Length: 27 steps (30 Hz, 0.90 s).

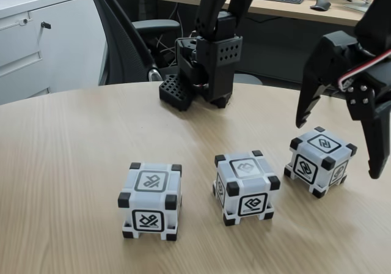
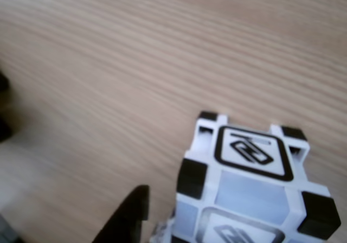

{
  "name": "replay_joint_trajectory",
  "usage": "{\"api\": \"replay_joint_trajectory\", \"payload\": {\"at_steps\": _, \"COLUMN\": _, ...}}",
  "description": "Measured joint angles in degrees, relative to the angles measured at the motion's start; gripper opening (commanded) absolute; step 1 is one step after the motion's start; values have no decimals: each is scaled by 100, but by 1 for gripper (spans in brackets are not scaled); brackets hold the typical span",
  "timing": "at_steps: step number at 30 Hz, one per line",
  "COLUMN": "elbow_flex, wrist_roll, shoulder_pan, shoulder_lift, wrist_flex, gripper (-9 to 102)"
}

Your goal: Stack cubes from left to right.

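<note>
At the right edge of the fixed view, the pincer (image 1: 339,148) is seen with its two black fingers spread wide apart, hanging just above the right cube (image 1: 320,160) and holding nothing. In the other view, one finger tip (image 2: 130,218) is seen at the lower edge, just left of that cube (image 2: 255,191).

The middle cube (image 1: 246,187) and the left cube (image 1: 151,200) are set in the lower centre and lower left of the fixed view, each apart from its neighbour on the wooden table (image 1: 67,158).

It is judged that a descent is in hand. The fingers should be lowered evenly astride the cube, flat against opposite faces rather than corner blocks, and closed only once centred, so the cube is not twisted.
</note>
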Motion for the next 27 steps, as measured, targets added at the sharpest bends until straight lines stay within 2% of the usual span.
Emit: {"api": "replay_joint_trajectory", "payload": {"at_steps": 27, "elbow_flex": 0, "wrist_roll": -202, "shoulder_pan": 246, "shoulder_lift": -562, "wrist_flex": 0, "gripper": 42}}
